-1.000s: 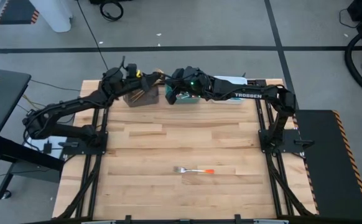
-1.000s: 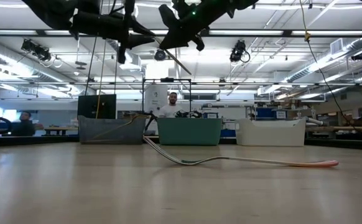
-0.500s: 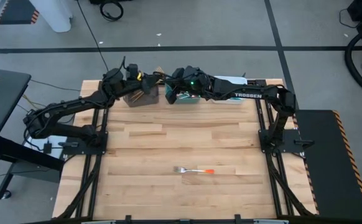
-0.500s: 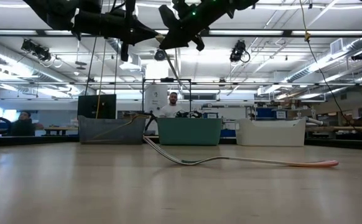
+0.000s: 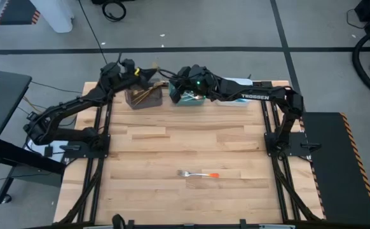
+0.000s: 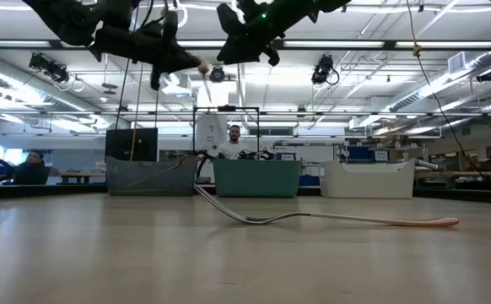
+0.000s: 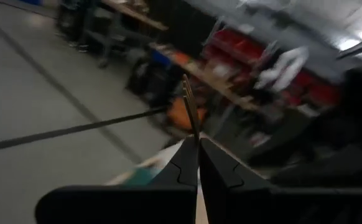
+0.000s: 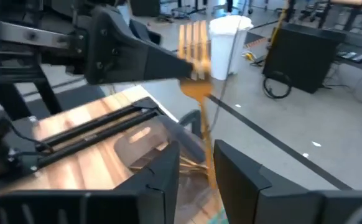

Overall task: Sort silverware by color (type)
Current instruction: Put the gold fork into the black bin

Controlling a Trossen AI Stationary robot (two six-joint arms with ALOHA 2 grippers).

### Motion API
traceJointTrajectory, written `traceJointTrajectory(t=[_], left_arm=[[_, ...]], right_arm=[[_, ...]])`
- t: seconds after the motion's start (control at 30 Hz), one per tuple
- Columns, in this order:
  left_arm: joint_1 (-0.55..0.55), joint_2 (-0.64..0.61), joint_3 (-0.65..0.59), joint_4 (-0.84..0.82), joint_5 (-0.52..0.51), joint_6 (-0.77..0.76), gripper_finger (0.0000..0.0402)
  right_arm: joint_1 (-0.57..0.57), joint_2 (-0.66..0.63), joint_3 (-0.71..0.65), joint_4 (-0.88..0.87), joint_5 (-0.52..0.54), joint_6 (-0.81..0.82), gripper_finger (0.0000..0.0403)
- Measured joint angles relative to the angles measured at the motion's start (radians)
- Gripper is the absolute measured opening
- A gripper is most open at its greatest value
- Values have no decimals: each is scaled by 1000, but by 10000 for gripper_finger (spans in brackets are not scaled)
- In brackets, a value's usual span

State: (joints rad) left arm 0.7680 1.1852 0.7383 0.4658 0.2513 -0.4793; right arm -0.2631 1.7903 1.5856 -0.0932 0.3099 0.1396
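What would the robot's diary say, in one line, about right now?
left claw: shut on gold fork | right claw: open, letting go | orange-handled fork: on table

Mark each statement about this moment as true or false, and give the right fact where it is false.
1. One orange-handled fork lies alone on the wooden table. True.
2. The left gripper is shut on a gold fork. True.
3. The right gripper is clamped tight on that gold fork. False: its fingers stand apart, one on each side of the fork's handle.
4. In the low view, the white bin stands between the other two bins. False: the teal bin is in the middle, with the grey bin on one side and the white bin on the other.
5. Both grippers hang over the orange-handled fork. False: they meet at the far edge, by the bins.
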Motion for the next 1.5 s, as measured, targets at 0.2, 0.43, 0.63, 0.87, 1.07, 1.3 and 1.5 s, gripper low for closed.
traceJointTrajectory(t=[0.2, 0.43, 0.63, 0.87, 1.07, 1.3, 1.5], left_arm=[[93, -60, 0, -270, 31, 237, 9], [146, -142, 0, -544, 15, 431, 9], [146, -147, 0, -661, -102, 569, 9], [145, -147, 1, -717, -182, 616, 9], [144, -145, 1, -752, -219, 657, 9], [145, -133, 1, -765, -264, 686, 9], [140, -69, 1, -780, -268, 695, 9]], right_arm=[[-13, -17, 0, -54, 8, -58, 110], [-55, -18, -1, -96, 10, -64, 110], [-94, -18, -1, -95, 9, -62, 110], [-127, -18, -1, -95, -20, -61, 109], [-136, -18, -1, -95, -23, -61, 110], [-141, -18, -1, -91, -24, -61, 110], [-140, -18, -1, -89, -24, -61, 109]])
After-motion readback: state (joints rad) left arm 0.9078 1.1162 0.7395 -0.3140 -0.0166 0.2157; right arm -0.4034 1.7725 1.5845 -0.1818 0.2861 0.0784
